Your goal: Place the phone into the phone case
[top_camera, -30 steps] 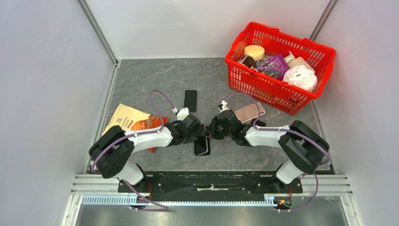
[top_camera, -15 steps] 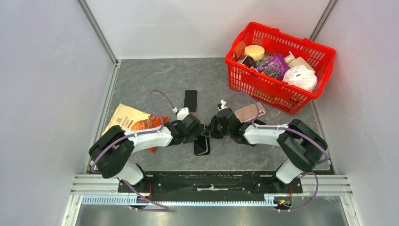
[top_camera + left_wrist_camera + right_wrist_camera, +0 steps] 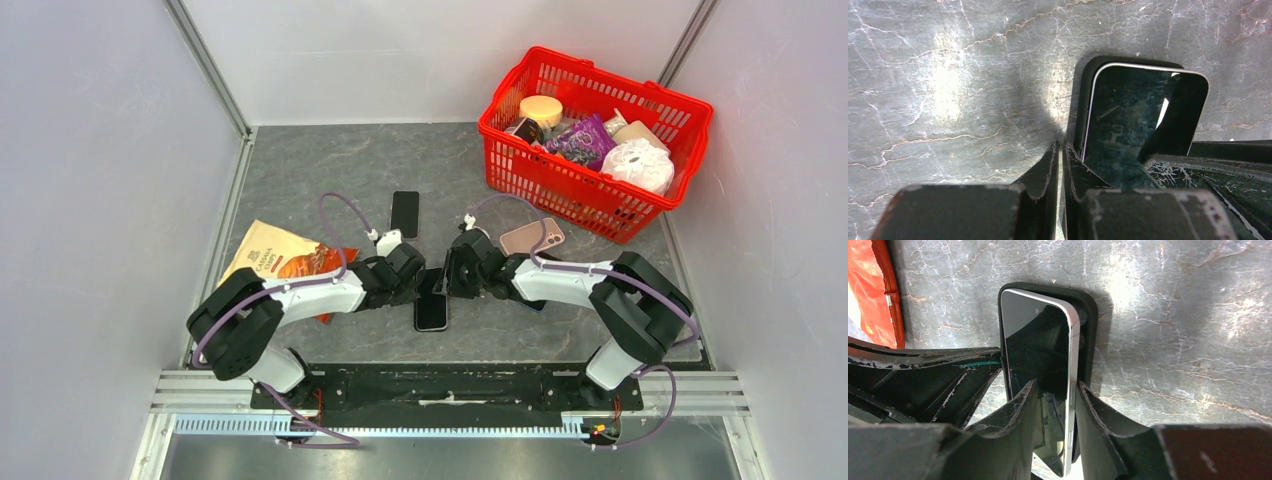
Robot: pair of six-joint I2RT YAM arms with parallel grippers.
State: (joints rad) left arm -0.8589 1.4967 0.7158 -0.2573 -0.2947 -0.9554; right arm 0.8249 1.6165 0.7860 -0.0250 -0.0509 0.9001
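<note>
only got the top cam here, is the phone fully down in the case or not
Observer: Not fully. The right wrist view shows the phone with one long edge, its silver side showing, raised above the rim of the black case.
Operator: whats the right tool doing
Observer: The right tool has its fingers apart, straddling that raised edge.
Operator: and the left one
Observer: The left tool is shut with nothing between its fingers. Its tips are down at the case's other long side.
</note>
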